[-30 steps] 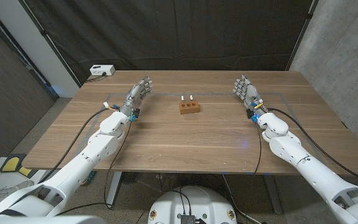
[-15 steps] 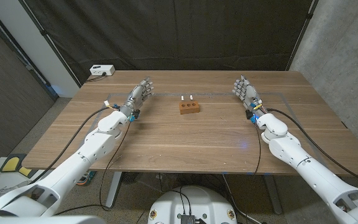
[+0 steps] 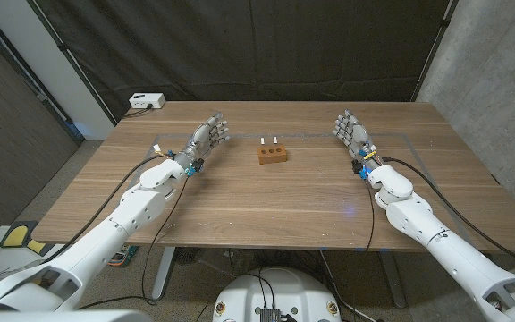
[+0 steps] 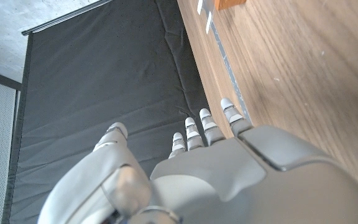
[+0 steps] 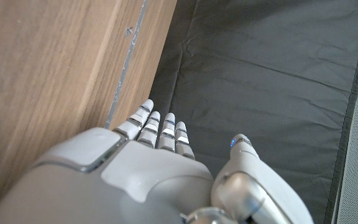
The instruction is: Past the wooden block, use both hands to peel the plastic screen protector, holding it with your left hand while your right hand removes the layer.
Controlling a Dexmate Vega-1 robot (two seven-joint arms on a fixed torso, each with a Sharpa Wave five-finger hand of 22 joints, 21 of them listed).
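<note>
A small brown wooden block (image 3: pixel 274 155) sits mid-table, its corner also visible in the left wrist view (image 4: pixel 229 3). Just past it lie two small white tabs (image 3: pixel 269 140), seen again as white tabs (image 4: pixel 204 14) from the left wrist. A thin pale line (image 3: pixel 311 137) runs along the table (image 3: pixel 266 197) behind them; I cannot make out a clear film. My left hand (image 3: pixel 206 136) hovers left of the block, fingers apart, holding nothing. My right hand (image 3: pixel 350 130) is to the block's right, also open and empty. Each wrist view shows its own hand's palm: left hand (image 4: pixel 229 174), right hand (image 5: pixel 123 174).
A white box with a cable (image 3: pixel 147 101) sits at the table's back left corner. A black curtain (image 3: pixel 266 45) hangs right behind the far edge. Bare wood stretches in front of the block.
My left hand has shifted slightly toward the block and farther across the table. My right hand has edged a little inward. The block and tabs have not moved.
</note>
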